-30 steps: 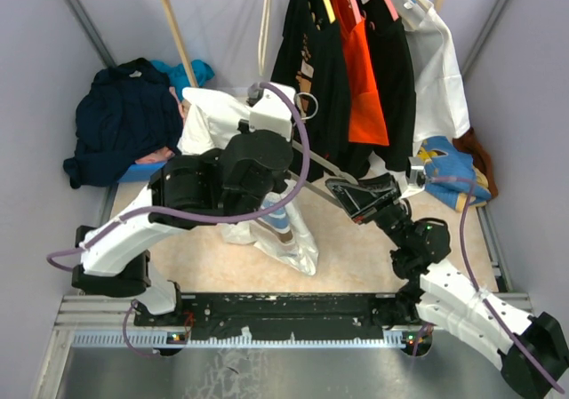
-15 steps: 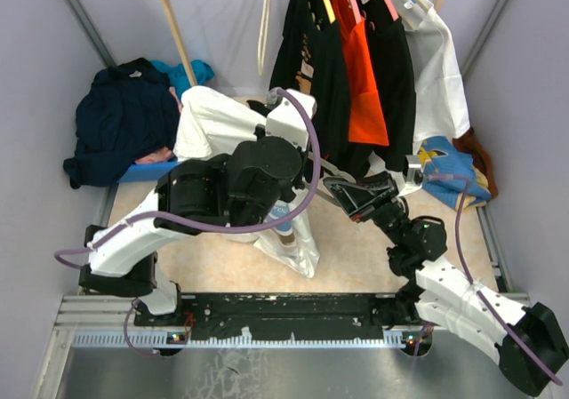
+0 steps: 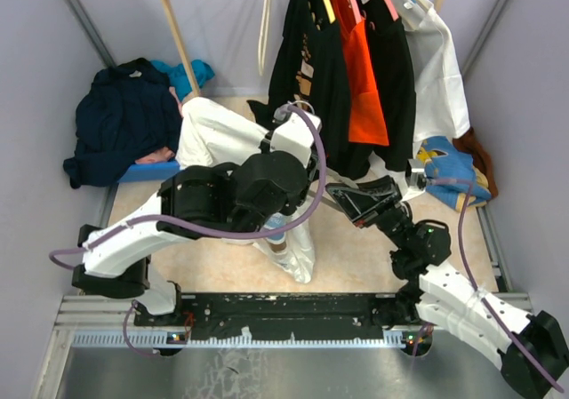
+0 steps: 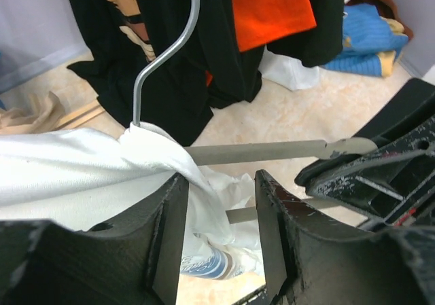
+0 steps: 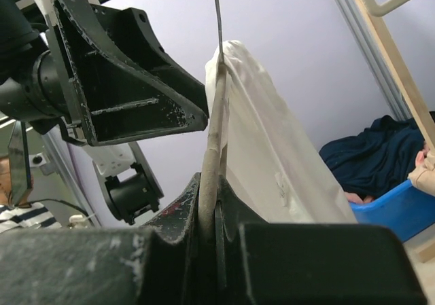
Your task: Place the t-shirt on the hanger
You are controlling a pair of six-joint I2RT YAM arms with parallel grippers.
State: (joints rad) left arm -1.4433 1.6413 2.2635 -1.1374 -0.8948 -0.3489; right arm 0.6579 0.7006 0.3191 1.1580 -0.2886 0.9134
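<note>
left fingers (image 4: pixel 166 244): apart, t-shirt (image 3: pixel 213 128) cloth loose between them | right fingers (image 5: pixel 180 213): clamped on hanger (image 4: pixel 272 150) arm | t-shirt: centre frame, draped over hanger's other arm, hem on tabletop (image 3: pixel 356 257)

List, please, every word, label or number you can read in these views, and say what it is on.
No text reads clearly in any view.
On the black hanging shirt, the tan print is too blurred to read.
On the t-shirt, the blue print is mostly hidden and unreadable.
</note>
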